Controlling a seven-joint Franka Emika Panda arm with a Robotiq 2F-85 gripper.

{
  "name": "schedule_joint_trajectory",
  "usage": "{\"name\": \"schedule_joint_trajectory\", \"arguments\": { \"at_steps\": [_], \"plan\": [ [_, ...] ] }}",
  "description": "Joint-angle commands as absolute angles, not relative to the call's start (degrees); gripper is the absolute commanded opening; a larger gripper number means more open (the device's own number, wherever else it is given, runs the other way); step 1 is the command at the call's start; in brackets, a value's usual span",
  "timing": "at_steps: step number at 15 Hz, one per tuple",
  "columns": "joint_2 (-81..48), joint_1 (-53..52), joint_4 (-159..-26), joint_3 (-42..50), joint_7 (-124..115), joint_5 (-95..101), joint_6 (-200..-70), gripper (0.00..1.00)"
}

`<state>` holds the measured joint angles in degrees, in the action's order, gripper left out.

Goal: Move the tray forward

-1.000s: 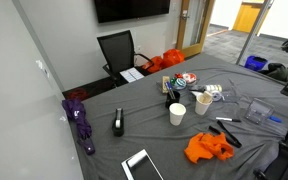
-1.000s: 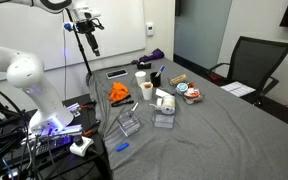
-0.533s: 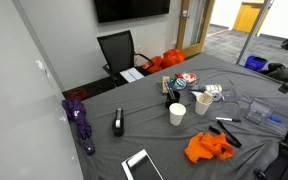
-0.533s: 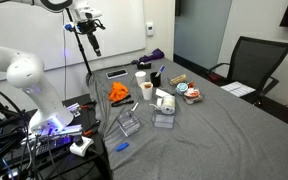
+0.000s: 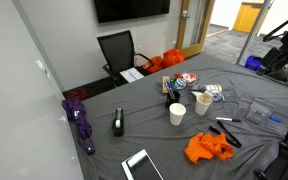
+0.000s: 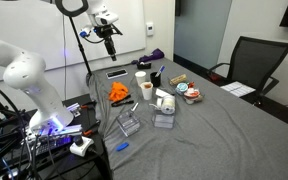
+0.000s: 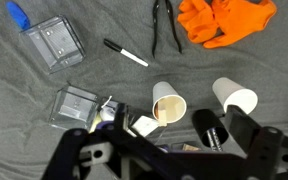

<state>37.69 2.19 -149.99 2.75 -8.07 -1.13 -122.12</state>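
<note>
The tray (image 5: 212, 92) is a small shallow see-through tray with greenish and pale bits, near the table's middle, beside two paper cups (image 5: 177, 113). It also shows in an exterior view (image 6: 164, 120) and at the lower left of the wrist view (image 7: 76, 105). My gripper (image 6: 110, 42) hangs high in the air over the table end with the orange gloves, well above the tray. In the wrist view its dark fingers (image 7: 169, 152) are spread wide with nothing between them. The arm (image 5: 287, 40) enters at the right edge.
A clear square container (image 7: 54, 40) lies by a blue pen. Orange gloves (image 7: 224, 20), a marker (image 7: 126, 53), black pliers (image 7: 164, 25), a round dish with red contents (image 5: 187, 78), a tablet (image 5: 141, 165) and a purple umbrella (image 5: 81, 120) lie on the grey cloth.
The arm has swung toward the table, and it now shows larger at the right edge of an exterior view. The things on the table have not moved.
</note>
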Motion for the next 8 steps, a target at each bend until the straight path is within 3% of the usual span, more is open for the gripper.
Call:
{"name": "schedule_joint_trajectory", "arguments": {
  "at_steps": [1,8],
  "plan": [
    [27.9,5.1,-144.5,2.9,-11.6,-2.6,-125.5,1.0],
    [15.3,7.5,-135.4,1.4,-27.4,-1.8,-127.8,1.0]
  ]
}}
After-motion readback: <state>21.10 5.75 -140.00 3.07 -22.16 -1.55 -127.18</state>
